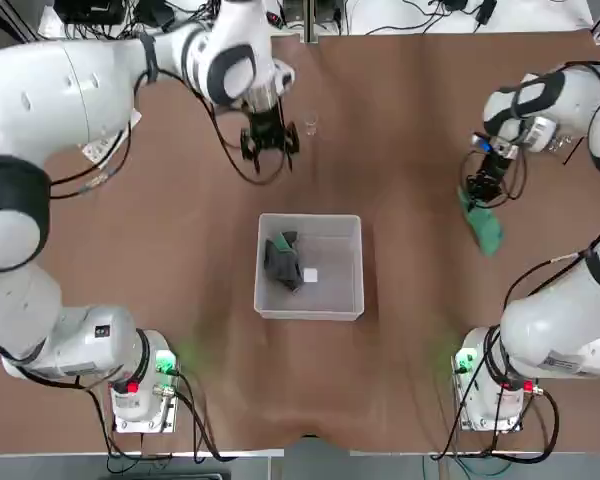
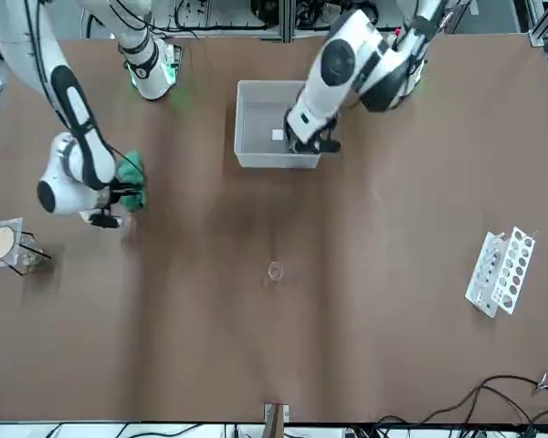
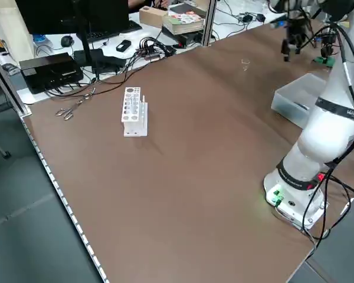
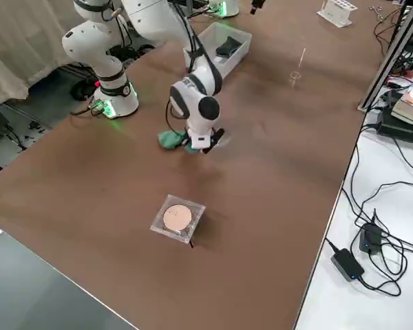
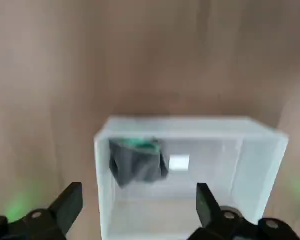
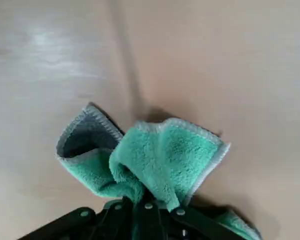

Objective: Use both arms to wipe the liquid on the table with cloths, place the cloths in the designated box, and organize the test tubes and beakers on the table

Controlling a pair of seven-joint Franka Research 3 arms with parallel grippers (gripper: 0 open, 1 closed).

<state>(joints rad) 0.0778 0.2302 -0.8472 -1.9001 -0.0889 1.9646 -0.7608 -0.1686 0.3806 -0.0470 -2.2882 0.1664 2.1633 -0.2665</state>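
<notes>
Box (image 1: 358, 268): holds grey cloth (image 1: 283, 262); left gripper (image 1: 270, 150) beyond it, released. Right gripper (image 1: 487, 190), right of box, grasping green cloth (image 1: 487, 232), still to be boxed. Tube rack (image 3: 134, 113), left of box, upright

Left side view: left arm (image 3: 325, 118) cut off by the frame; right wrist view: part of green cloth (image 6: 165, 160) hidden behind right gripper (image 6: 149, 207).
</notes>
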